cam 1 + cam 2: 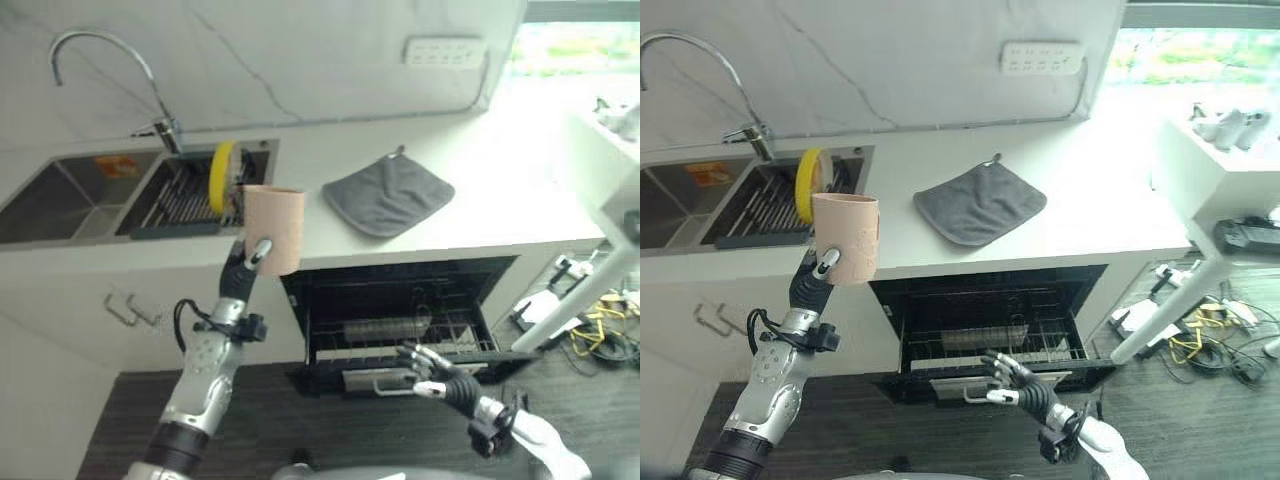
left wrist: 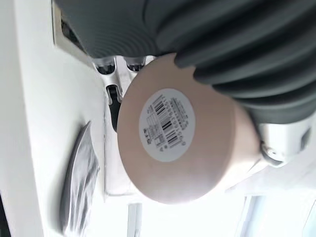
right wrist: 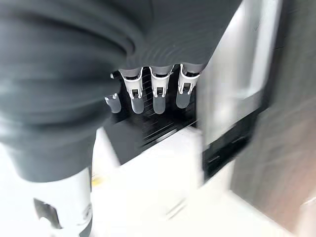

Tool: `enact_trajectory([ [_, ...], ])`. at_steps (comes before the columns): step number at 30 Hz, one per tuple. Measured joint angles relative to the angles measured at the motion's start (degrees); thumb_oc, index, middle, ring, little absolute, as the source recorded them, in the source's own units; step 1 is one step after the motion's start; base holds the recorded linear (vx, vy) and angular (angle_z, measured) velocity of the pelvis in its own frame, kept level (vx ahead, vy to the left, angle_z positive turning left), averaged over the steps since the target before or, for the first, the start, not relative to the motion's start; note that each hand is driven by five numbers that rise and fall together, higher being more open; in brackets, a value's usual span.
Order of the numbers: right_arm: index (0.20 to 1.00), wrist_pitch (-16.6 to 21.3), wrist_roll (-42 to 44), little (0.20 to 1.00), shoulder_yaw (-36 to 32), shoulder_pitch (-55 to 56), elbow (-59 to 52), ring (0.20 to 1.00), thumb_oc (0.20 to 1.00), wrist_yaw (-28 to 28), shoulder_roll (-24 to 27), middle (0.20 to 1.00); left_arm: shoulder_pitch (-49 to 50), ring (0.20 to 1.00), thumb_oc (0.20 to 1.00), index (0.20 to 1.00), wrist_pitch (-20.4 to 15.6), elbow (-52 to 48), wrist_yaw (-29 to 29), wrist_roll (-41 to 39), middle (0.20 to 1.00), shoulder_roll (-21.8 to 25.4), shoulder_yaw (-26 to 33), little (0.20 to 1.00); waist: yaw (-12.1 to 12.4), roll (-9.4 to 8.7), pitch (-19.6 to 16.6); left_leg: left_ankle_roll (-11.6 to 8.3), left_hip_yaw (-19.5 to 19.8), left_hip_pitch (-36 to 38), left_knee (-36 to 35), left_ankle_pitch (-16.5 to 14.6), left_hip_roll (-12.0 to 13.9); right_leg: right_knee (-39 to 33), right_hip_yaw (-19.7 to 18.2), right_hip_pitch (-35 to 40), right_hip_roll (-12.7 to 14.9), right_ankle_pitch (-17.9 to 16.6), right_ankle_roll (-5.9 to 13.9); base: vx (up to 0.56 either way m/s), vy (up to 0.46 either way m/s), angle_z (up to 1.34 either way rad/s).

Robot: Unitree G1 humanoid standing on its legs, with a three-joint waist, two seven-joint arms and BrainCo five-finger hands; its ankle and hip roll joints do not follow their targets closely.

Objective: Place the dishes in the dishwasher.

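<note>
Upright, mouth up, the pink cup (image 1: 274, 229) sits gripped in the left hand (image 1: 243, 268).

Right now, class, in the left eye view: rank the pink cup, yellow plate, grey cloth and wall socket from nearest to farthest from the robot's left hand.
1. Pink cup, held in the left hand.
2. Yellow plate, in the sink rack.
3. Grey cloth, on the counter.
4. Wall socket, on the wall.
</note>
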State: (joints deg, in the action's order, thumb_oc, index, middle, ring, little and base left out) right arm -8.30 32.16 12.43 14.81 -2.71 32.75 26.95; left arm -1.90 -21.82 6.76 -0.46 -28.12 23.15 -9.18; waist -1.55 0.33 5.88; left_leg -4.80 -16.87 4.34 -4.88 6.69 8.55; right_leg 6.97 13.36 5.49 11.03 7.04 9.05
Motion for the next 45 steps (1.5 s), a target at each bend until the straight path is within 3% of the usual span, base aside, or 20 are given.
enact_trajectory([
  [5,1.000,-6.83,3.35,1.000,-0.04,-1.83,-0.93,1.000,1.000,7.07,1.86,1.000,-0.23,0.200,0.200,0.200,-1.60,4.87,0.27,-0.09,0.200,0.04,-0.76,0.200,-0.72,-0.49,-0.29,-0.06,-1.13,0.26,0.00,-0.07,0.34,-0.98,-1.35,-0.24,-0.41,-1.04,-0.04,-0.03,-0.037,-0.15],
  [10,1.000,-8.56,10.59,1.000,-2.54,-5.19,-4.99,1.000,1.000,10.16,5.74,1.000,-1.42,0.200,0.200,0.200,-3.77,4.86,-0.32,-0.36,0.200,0.34,-2.32,0.200,-0.68,-0.38,-0.65,-0.05,-2.42,1.08,0.00,-0.16,0.45,-1.29,-2.49,-0.39,-0.43,-1.36,-0.70,-0.01,-0.025,-0.16],
  [14,1.000,-6.27,17.00,1.000,-3.94,-10.49,-9.76,1.000,1.000,9.22,-1.25,1.000,-3.42,0.200,0.200,0.200,-5.67,4.20,-0.32,0.25,0.200,-0.73,-4.41,0.200,-0.63,0.19,-1.34,0.10,-2.55,1.21,0.00,-0.34,0.15,-3.13,-3.28,0.08,-0.42,-2.93,-0.08,0.01,0.005,-0.10],
  [18,1.000,-1.20,17.88,1.000,-3.50,-12.38,-9.74,1.000,1.000,3.42,-3.16,1.000,-3.49,0.200,0.200,0.200,-7.14,-0.26,5.77,7.52,0.200,-1.09,-5.03,0.200,0.38,0.70,-1.68,0.32,-2.55,1.19,0.00,-0.48,-0.30,-4.32,-3.24,0.59,-0.09,-3.46,-0.19,0.00,0.000,0.00],
  [22,1.000,4.38,16.13,1.000,0.54,-18.50,-9.81,1.000,1.000,-5.18,-3.70,1.000,-4.01,0.200,0.200,0.200,-7.79,-7.35,14.33,17.82,0.200,-1.03,-8.69,0.200,1.97,1.87,-2.41,0.83,-2.27,1.20,-0.02,-0.81,-1.34,-7.10,-2.94,2.45,0.41,-5.29,1.02,0.01,0.008,0.05],
  [28,1.000,8.11,14.53,1.000,1.70,-19.69,-11.60,1.000,1.000,-14.25,-3.92,1.000,-4.88,0.200,0.200,0.200,-7.98,-8.43,25.70,28.42,0.200,-0.55,-9.13,0.200,3.67,1.66,-2.47,0.91,-0.16,0.75,-0.02,-0.84,-1.85,-7.91,-0.65,3.93,0.60,-5.35,1.13,0.02,-0.001,0.19],
  [29,1.000,8.77,13.78,1.000,2.46,-19.71,-11.42,1.000,1.000,-16.77,-3.87,1.000,-4.88,0.200,0.200,0.200,-7.92,-8.41,29.71,31.95,0.200,-0.48,-9.14,0.200,3.79,1.51,-2.44,0.90,0.58,0.73,-0.02,-0.83,-1.94,-7.96,0.06,4.43,0.60,-5.28,1.04,0.03,-0.001,0.22],
  [34,1.000,9.39,12.15,1.000,3.54,-21.65,-11.55,1.000,1.000,-22.09,-4.11,1.000,-5.38,0.200,0.200,0.200,-5.38,-8.39,39.92,41.21,0.200,-0.09,-10.73,0.200,4.39,1.15,-2.44,0.89,1.39,0.63,-0.03,-0.82,-2.09,-8.86,1.12,5.42,0.48,-5.30,1.07,0.02,0.001,0.11],
  [40,1.000,9.45,9.37,1.000,7.17,-24.82,-11.76,1.000,1.000,-27.13,-5.07,1.000,-5.63,0.200,0.200,0.200,-0.97,-7.76,50.20,46.29,0.200,-0.84,-13.28,0.200,4.74,0.79,-2.43,0.89,2.25,0.47,-0.03,-0.82,-2.37,-9.04,1.80,5.87,0.43,-5.23,0.98,0.02,0.004,0.07],
  [45,1.000,9.43,9.00,1.000,9.73,-28.03,-12.61,1.000,1.000,-31.07,-7.31,1.000,-8.26,0.200,0.200,0.200,2.43,-5.72,56.00,52.42,0.200,-1.23,-15.98,0.200,5.22,0.35,-2.54,0.90,2.54,0.60,-0.03,-0.82,-2.51,-9.17,1.95,6.24,0.51,-5.21,0.97,0.01,0.006,0.03],
])
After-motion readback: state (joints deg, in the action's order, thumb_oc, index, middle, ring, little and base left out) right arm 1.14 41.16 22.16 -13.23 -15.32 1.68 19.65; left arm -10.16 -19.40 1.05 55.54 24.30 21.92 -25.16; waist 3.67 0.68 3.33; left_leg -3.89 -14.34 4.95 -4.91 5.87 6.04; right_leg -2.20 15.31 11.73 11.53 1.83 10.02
